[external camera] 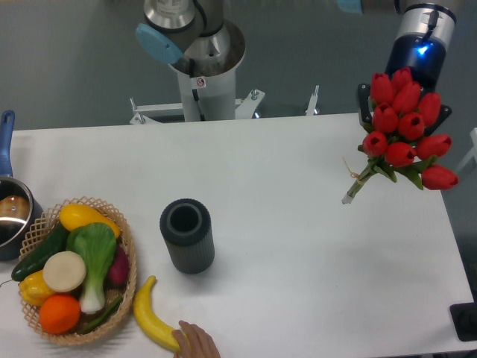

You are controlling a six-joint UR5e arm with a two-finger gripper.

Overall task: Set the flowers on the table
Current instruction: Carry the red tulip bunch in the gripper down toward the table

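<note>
The flowers (406, 127), a bunch of red tulip buds with green leaves and tied stems, hang tilted over the right end of the white table (283, 171). The buds are up and to the right. The stem ends (350, 194) point down-left, well above the tabletop. My gripper (404, 110) comes down from the top right behind the buds. Its dark fingers (363, 101) show on either side of the bunch and are closed on it. The fingertips are hidden by the buds.
A dark grey ribbed cylinder vase (186, 235) stands left of centre. A wicker basket (127, 246) of fruit and vegetables sits at the front left, with a banana (151, 321) and a person's hand (198, 341) beside it. A pot (9, 212) is at the left edge. The robot base (203, 67) stands behind the table.
</note>
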